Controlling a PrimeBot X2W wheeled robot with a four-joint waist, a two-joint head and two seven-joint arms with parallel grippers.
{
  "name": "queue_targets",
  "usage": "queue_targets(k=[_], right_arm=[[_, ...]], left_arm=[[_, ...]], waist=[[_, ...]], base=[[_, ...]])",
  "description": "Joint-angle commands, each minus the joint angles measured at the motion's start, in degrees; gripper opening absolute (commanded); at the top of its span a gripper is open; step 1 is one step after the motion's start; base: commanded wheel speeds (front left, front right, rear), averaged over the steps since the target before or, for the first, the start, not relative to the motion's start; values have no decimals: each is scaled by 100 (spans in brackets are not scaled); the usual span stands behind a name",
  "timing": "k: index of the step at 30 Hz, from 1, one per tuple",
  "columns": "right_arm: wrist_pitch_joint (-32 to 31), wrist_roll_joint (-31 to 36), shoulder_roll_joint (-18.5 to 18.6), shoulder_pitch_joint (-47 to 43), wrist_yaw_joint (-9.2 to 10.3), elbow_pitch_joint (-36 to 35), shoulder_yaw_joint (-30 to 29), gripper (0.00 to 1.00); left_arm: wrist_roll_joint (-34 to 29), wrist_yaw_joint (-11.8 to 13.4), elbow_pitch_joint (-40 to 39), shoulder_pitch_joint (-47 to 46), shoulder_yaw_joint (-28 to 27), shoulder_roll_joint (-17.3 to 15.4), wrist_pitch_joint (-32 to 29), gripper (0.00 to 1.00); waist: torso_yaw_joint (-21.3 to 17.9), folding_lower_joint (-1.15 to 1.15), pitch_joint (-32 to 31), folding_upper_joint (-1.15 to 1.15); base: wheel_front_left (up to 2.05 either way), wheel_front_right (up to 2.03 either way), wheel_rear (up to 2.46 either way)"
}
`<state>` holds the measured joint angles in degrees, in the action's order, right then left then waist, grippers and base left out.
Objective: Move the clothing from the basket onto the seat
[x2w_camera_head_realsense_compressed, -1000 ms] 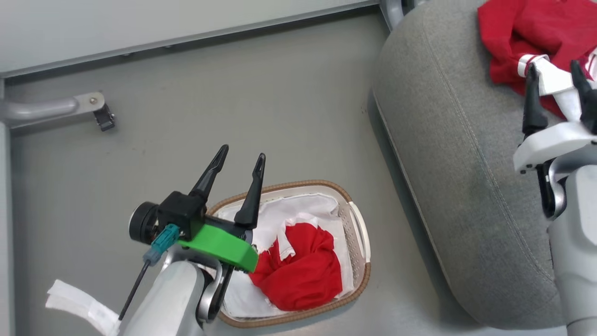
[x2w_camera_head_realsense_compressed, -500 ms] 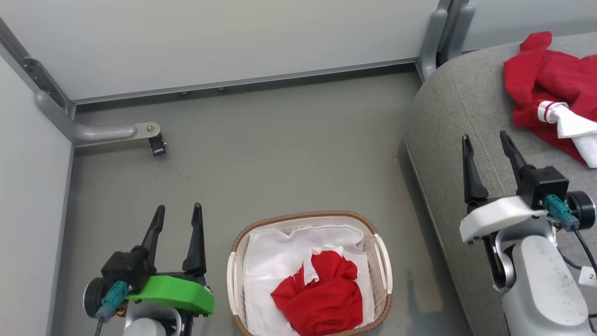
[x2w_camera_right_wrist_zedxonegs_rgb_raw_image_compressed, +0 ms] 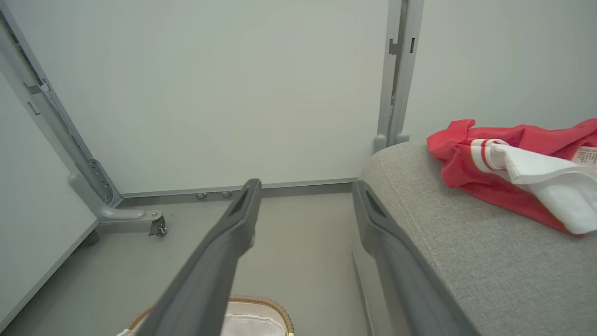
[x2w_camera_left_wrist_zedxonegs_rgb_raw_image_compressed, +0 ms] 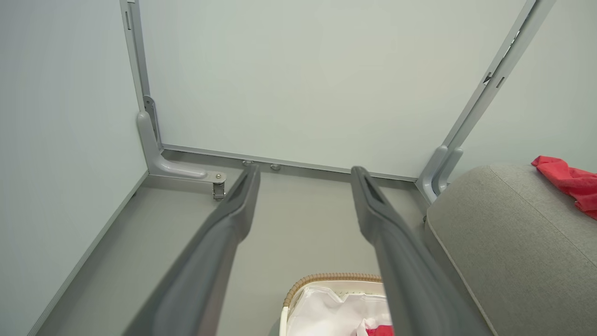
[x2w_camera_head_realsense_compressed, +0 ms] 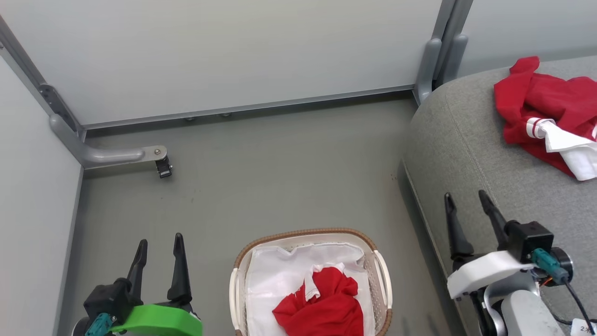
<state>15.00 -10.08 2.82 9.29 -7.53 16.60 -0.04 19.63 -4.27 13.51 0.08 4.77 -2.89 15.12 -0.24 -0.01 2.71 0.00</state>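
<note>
Left gripper [x2w_camera_head_realsense_compressed: 160, 240] and right gripper [x2w_camera_head_realsense_compressed: 465, 194] gape wide, empty; one red garment [x2w_camera_head_realsense_compressed: 326, 312] in basket [x2w_camera_head_realsense_compressed: 303, 232], second garment [x2w_camera_head_realsense_compressed: 536, 107] on seat [x2w_camera_head_realsense_compressed: 466, 149].

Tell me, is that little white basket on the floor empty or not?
Not empty: a crumpled red garment lies inside the basket, on top of its white liner.
</note>
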Motion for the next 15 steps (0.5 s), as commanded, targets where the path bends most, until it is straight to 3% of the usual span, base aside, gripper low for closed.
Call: queue_targets(k=[1, 15], right_arm=[[28, 70, 17, -114, 8, -30, 104, 100], [28, 156, 18, -216, 8, -44, 130, 100]], left_arm=[[49, 40, -12, 131, -35, -2, 5, 100], [-63, 44, 22, 141, 28, -2, 5, 100]], waist=[[-45, 1, -41, 0], [-59, 1, -102, 0]], base=[[0, 0, 0], [0, 0, 0]])
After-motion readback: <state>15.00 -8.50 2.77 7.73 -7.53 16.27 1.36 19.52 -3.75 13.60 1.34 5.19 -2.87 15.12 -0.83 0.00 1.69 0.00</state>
